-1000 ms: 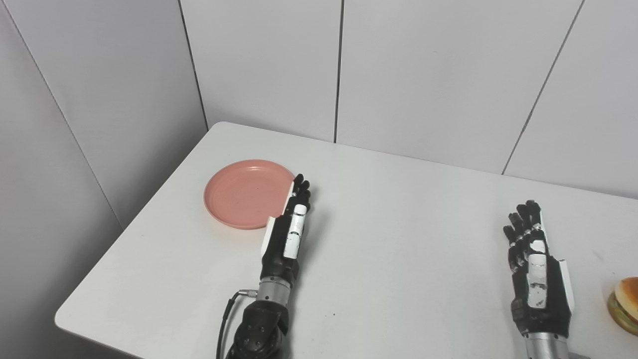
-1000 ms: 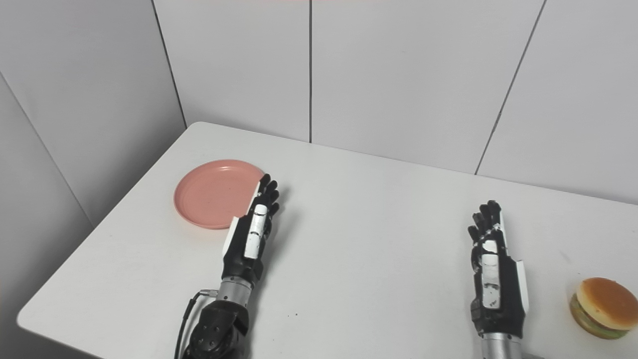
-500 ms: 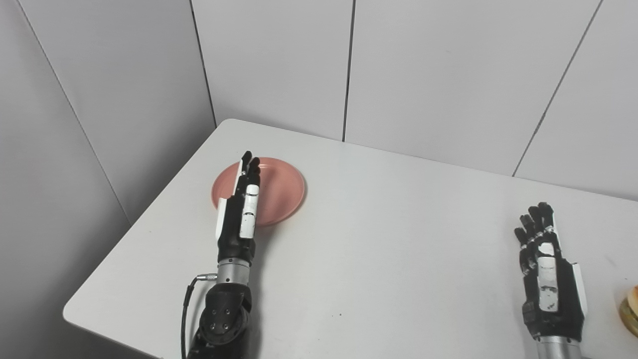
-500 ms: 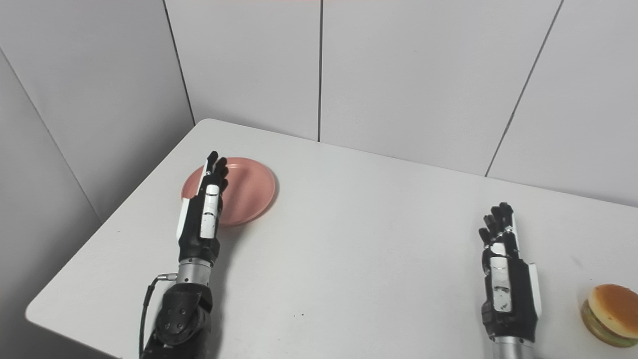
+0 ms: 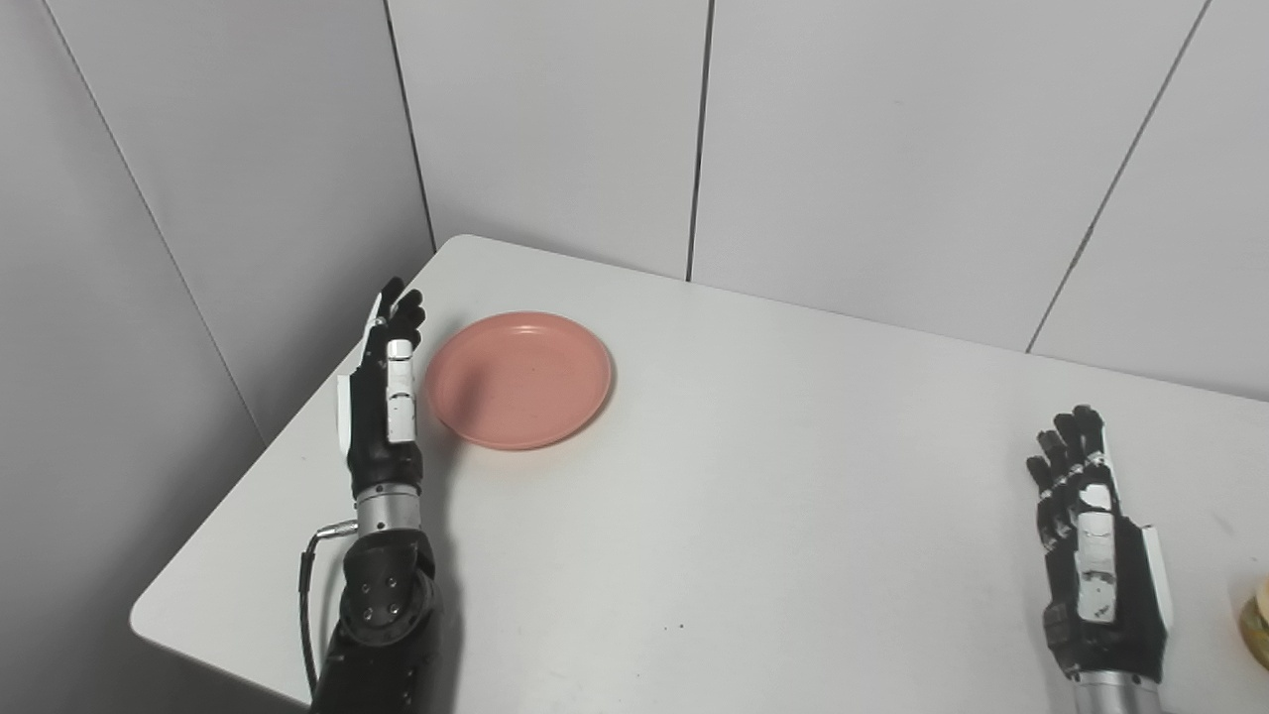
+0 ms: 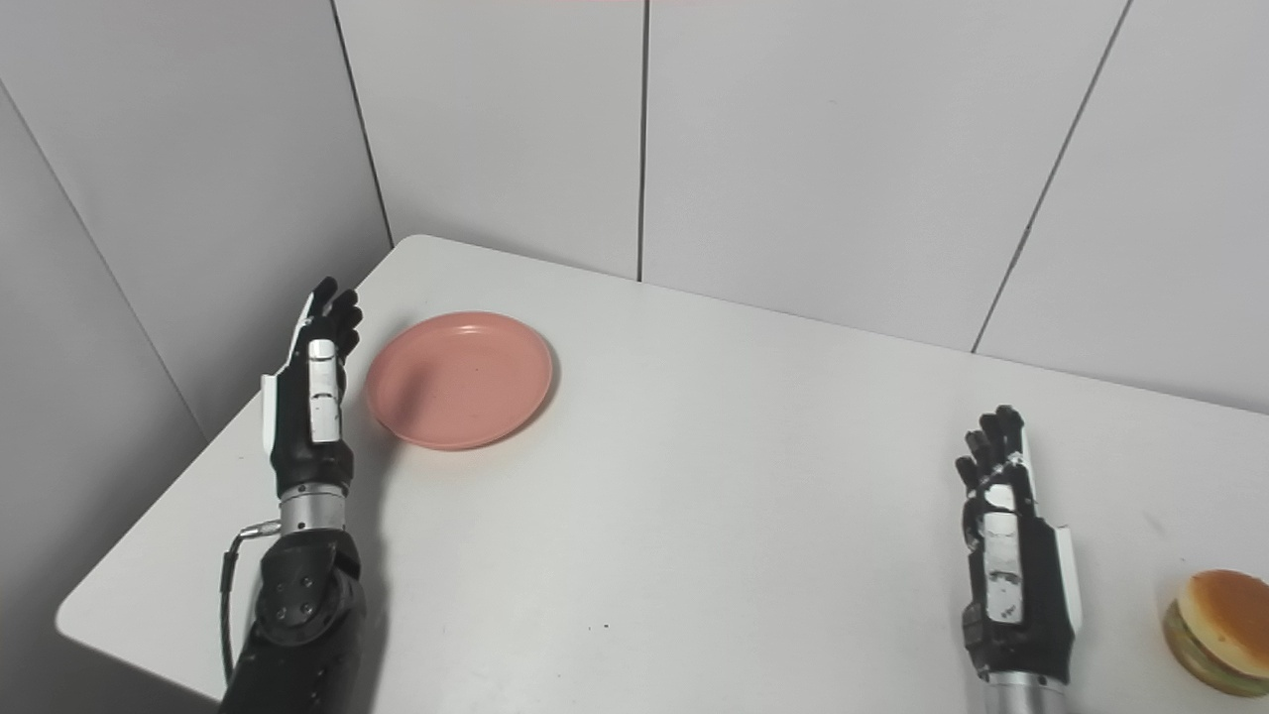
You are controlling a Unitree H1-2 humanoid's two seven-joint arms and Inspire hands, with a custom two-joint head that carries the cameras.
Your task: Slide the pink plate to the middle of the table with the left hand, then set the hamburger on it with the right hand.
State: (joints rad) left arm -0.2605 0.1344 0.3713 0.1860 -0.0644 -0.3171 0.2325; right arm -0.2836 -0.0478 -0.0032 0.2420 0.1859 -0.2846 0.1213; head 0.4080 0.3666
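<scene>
Just right of the left hand's extended fingers, the pink plate.

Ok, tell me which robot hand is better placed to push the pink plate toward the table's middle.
Left. The left robot hand stands open just outside the pink plate, on its far-left side, ready to push it inward. The right robot hand waits far off near the hamburger.

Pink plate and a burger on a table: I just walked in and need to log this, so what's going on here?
A humanoid robot is setting up to slide the round pink plastic plate toward the middle of the white table. Its left hand, open and edge-on, is at the plate's outer left side by the table edge; contact isn't clear. The right hand waits open near the toy hamburger, which sits untouched at the far right.
</scene>
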